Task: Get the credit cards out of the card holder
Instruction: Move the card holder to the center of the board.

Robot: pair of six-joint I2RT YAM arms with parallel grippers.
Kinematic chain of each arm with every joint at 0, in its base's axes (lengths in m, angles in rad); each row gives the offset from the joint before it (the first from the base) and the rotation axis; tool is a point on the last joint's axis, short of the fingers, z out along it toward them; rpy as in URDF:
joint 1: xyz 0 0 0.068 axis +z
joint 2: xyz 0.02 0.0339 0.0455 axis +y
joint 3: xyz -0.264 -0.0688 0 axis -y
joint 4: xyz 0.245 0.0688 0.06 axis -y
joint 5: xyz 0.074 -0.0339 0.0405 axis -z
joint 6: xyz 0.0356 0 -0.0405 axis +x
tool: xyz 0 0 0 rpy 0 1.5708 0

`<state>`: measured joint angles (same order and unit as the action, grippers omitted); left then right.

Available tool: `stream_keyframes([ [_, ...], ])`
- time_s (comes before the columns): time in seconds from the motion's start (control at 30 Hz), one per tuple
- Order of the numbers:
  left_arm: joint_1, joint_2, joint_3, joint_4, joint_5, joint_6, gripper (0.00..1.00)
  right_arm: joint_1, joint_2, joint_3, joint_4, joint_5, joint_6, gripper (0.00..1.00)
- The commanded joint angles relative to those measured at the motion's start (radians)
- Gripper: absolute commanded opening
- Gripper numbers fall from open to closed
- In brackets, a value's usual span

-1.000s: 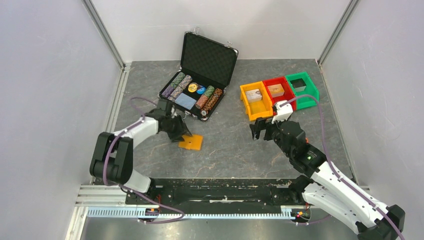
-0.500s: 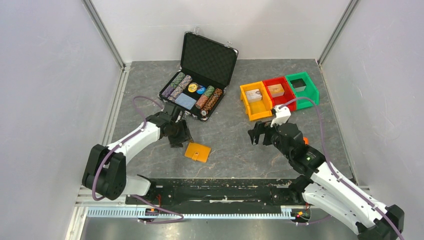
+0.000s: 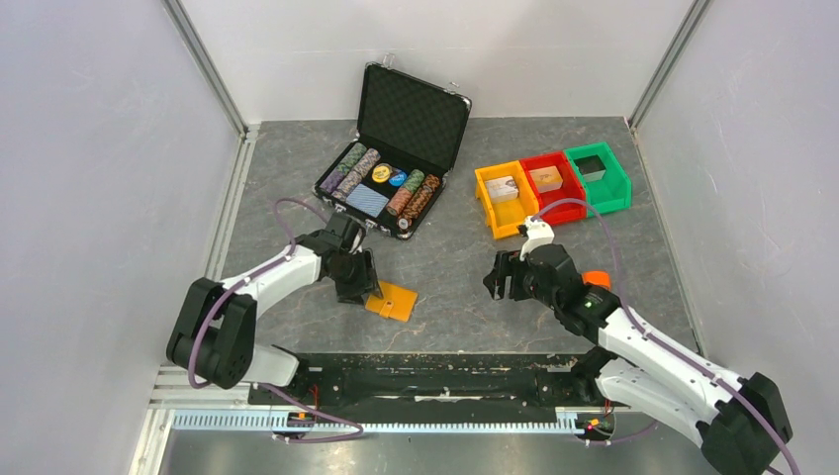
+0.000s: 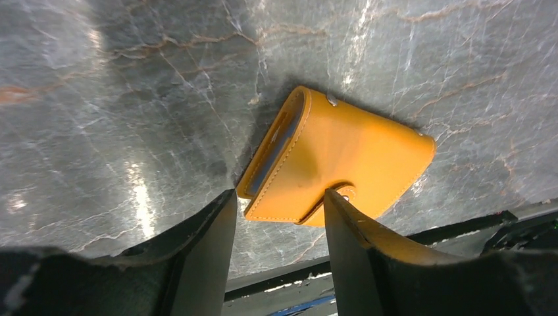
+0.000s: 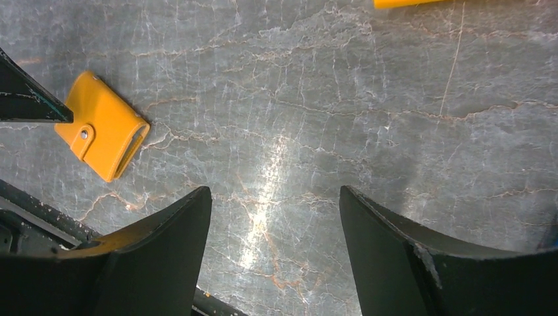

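Your left gripper (image 4: pixel 278 194) is open astride a corner of the orange card holder (image 4: pixel 355 151), lying snapped shut on the table (image 3: pixel 455 247) near its front edge, so press it down firmly and bring your open, empty right gripper (image 5: pixel 273 191) across to unsnap it, a bluish card edge (image 4: pixel 275 148) showing inside.

Grey marbled tabletop (image 3: pixel 455 267) here, veined and glossy under the lights. Near the front edge, left of centre, the orange card holder (image 3: pixel 392 301) lies flat, folded, its snap tab closed. Further back sits the black chip case (image 3: pixel 414 117), lid up. To its right, three small bins touch in a row: orange bin (image 3: pixel 514 228), red bin (image 3: pixel 542 158) and green bin (image 3: pixel 621 183), all well apart from the card holder.
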<state>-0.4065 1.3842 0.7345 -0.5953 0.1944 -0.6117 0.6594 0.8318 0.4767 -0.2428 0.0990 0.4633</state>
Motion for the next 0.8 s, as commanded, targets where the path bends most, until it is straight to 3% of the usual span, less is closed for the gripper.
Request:
stream_keyframes([
  [0.0,-0.029,0.017,-0.035,0.063,0.079,0.018,0.58,0.002,0.035,0.06,0.055,-0.022,0.0,0.73],
  [0.3,-0.176,0.015,-0.146,0.347,0.255,-0.241,0.52,0.002,0.077,0.064,0.067,-0.022,-0.012,0.68],
  [0.53,-0.349,0.061,-0.05,0.474,0.282,-0.367,0.53,0.002,0.112,0.066,0.068,-0.033,0.019,0.64],
  [0.77,-0.302,0.023,0.059,0.258,0.137,-0.237,0.62,0.032,0.198,0.101,0.085,-0.096,0.07,0.52],
])
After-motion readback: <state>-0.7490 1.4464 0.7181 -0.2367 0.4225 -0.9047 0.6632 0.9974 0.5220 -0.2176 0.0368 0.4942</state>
